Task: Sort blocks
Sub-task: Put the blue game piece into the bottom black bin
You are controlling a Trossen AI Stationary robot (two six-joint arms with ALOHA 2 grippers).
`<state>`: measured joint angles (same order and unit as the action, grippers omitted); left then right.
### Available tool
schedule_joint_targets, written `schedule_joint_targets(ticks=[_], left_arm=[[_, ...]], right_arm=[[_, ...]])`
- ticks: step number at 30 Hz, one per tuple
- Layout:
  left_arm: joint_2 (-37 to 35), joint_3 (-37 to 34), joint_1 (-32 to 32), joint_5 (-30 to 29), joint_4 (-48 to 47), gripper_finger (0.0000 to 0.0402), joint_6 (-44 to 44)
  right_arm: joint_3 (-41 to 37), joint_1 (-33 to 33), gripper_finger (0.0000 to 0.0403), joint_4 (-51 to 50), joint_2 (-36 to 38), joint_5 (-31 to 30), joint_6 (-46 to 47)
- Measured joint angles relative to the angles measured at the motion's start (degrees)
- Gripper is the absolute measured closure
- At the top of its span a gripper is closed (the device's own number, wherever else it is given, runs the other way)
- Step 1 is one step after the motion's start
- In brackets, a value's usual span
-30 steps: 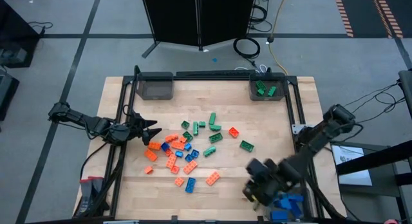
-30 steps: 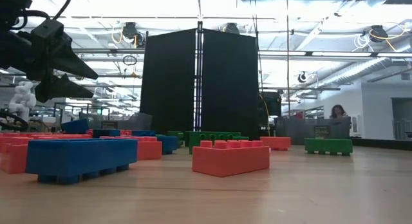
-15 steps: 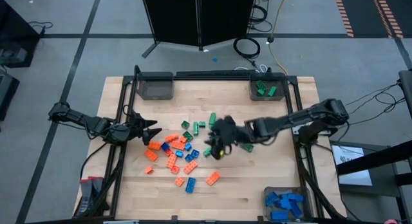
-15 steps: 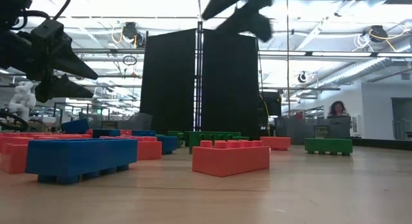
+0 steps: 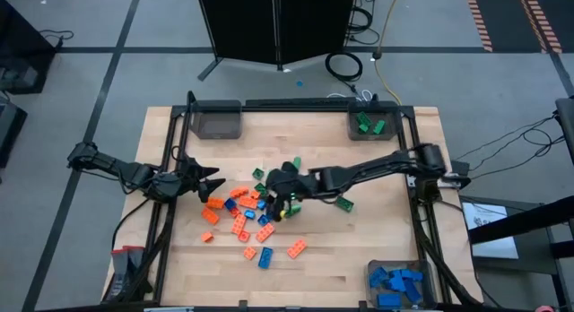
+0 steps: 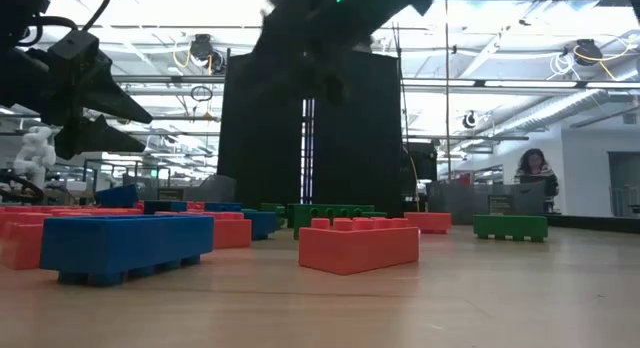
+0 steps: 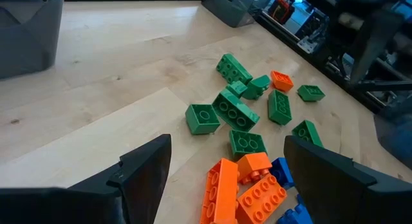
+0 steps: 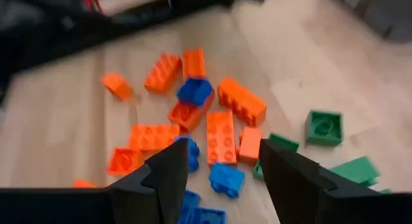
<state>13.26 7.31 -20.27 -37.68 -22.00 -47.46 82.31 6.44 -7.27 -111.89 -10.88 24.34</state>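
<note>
Right gripper hovers with fingers parted and empty above the blocks, which lie scattered at mid-tabletop, nearer the left edge. Left gripper waits spread wide by the pile's left side, holding nothing.

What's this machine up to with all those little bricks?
It is sorting toy blocks by colour. Blue ones already lie in the near right bin, green ones in the far right bin. The right gripper hovers, fingers open and empty, over the mixed pile. The left gripper waits open at the pile's left edge.
</note>
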Motion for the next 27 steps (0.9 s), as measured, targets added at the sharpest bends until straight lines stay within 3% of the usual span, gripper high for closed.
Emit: schedule_joint_targets(ticks=[8,27], left_arm=[[0.0,0.0,0.0,0.0,0.0,0.0098,-0.1],[0.0,0.0,0.0,0.2,0.0,0.0098,0.2]], right_arm=[[4.9,0.7,0.0218,-7.1,-7.7,1.9,0.6],[4.9,3.1,0.0217,-12.8,-10.0,2.3,3.2]])
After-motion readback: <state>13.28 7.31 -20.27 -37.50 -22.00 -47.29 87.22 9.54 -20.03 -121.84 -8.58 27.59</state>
